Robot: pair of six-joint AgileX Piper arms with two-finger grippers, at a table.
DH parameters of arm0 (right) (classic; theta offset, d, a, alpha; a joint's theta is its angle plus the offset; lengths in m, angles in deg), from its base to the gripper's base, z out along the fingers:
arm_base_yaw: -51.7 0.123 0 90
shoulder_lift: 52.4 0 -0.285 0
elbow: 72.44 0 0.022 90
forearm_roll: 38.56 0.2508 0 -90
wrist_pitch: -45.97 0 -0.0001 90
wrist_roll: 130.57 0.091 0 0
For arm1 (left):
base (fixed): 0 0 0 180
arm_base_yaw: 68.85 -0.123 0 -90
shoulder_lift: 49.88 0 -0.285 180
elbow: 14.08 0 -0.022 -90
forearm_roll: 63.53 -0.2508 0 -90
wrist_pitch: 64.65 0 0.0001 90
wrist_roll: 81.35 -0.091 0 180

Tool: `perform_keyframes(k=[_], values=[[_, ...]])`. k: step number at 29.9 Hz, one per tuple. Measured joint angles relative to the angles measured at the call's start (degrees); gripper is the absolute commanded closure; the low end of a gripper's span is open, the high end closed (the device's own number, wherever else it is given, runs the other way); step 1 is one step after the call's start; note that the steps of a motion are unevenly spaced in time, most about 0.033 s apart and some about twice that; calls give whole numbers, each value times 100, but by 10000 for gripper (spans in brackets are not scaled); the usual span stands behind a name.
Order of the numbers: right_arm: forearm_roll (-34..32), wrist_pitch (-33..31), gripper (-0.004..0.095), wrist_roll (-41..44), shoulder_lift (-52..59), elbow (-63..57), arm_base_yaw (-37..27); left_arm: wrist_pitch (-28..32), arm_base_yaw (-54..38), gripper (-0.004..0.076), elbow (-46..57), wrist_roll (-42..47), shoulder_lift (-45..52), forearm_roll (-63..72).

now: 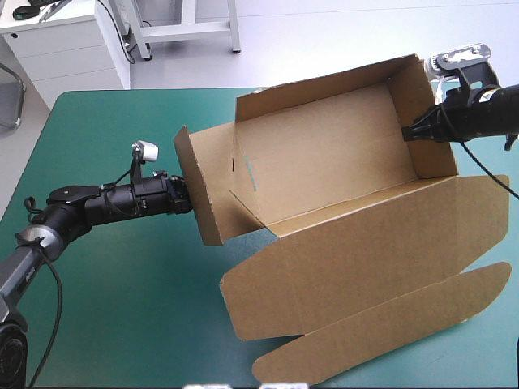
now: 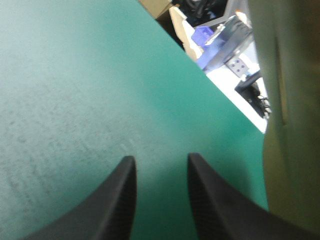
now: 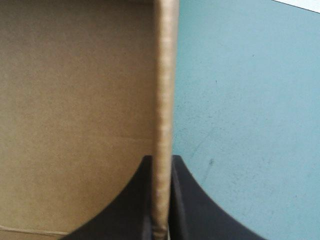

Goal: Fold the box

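The brown box (image 1: 324,154) stands as an open tray with raised walls, tilted across the middle of the table. Its lid (image 1: 365,259) slopes down toward the front, with rounded flaps (image 1: 381,332) spread out. My right gripper (image 1: 408,132) is shut on the tray's right end wall; in the right wrist view the wall edge (image 3: 162,75) runs straight between the gripper (image 3: 161,160). My left gripper (image 1: 188,198) sits just outside the left end wall (image 1: 199,190). In the left wrist view this gripper (image 2: 159,160) is open over bare cover, the wall (image 2: 292,150) beside it.
Bare teal-green cover (image 1: 105,284) lies under and in front of the left arm. The lid's flaps reach close to the table's front edge and right edge (image 1: 512,308). The far edge (image 1: 146,91) runs just behind the box.
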Motion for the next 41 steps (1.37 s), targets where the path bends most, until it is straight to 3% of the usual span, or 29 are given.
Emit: perform_keyframes(k=[2,5,14,24,34,41], values=[[-48,0,928,0,0,0,0,-195,0,142,-77,0,0,114],[-111,0,928,16,0,0,0,-283,0,80,-204,50,0,286],[-184,52,926,220,0,0,0,-364,0,80,-737,413,-4,192],[-432,527,926,586,0,0,70,-374,0,80,-993,565,-11,262],[-1811,1243,926,1646,0,0,1341,-380,0,80,-998,607,-11,418],[-2082,1468,926,2015,-140,0,1785,-392,-1,80,-1005,611,-11,616]])
